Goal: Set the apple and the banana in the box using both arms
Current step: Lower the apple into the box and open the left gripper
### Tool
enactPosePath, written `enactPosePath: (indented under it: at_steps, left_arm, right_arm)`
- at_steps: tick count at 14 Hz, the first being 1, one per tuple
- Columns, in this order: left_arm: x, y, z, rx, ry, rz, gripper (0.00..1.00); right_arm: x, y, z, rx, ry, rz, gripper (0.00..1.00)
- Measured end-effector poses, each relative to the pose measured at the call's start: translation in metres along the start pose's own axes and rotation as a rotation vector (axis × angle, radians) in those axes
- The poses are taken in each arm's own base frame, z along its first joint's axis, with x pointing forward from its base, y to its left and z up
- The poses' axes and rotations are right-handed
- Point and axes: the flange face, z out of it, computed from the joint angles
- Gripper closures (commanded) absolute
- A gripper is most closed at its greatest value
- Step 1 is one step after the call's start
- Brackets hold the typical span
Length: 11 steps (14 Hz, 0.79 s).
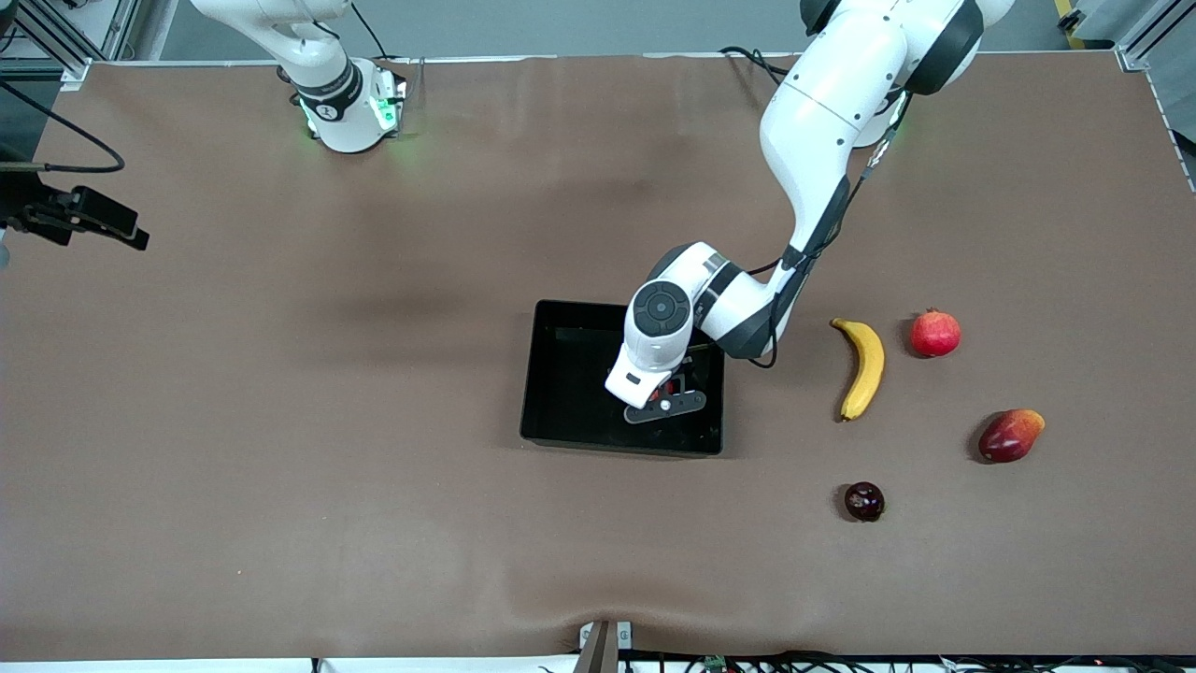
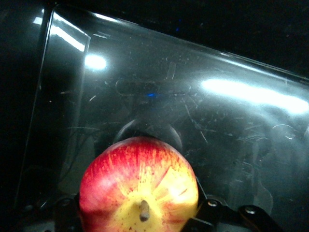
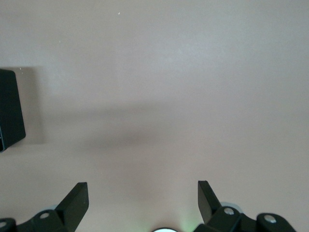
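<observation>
Left gripper low inside box, opening, letting go of apple. Banana on table, untouched. Right gripper waits, fingers apart, empty.

No words to read anywhere, no labels or brand names, no numbers, only a small round mark on the right arm's base, too tiny to make out
</observation>
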Motion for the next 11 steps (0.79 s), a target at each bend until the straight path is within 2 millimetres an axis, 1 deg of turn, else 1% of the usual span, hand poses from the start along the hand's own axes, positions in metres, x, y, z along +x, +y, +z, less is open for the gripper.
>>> enactPosePath:
  at_steps: [4, 6, 8, 11]
  left_arm:
    - [-0.002, 0.003, 0.008, -0.012, 0.006, 0.005, 0.0]
    - [0.0, 0.005, 0.003, -0.022, 0.015, 0.005, 0.0]
    - [0.004, 0.009, -0.01, -0.039, 0.031, 0.004, 0.0]
    - [0.01, 0.011, -0.049, -0.051, 0.053, 0.0, 0.0]
  right_arm:
    - [-0.001, 0.0, -0.01, -0.001, 0.02, -0.001, 0.0]
    - [-0.001, -0.001, -0.012, -0.001, 0.024, -0.001, 0.0]
    - [-0.001, -0.001, -0.013, -0.001, 0.028, -0.002, 0.0]
    - [-0.002, -0.002, -0.013, -0.001, 0.016, -0.004, 0.0]
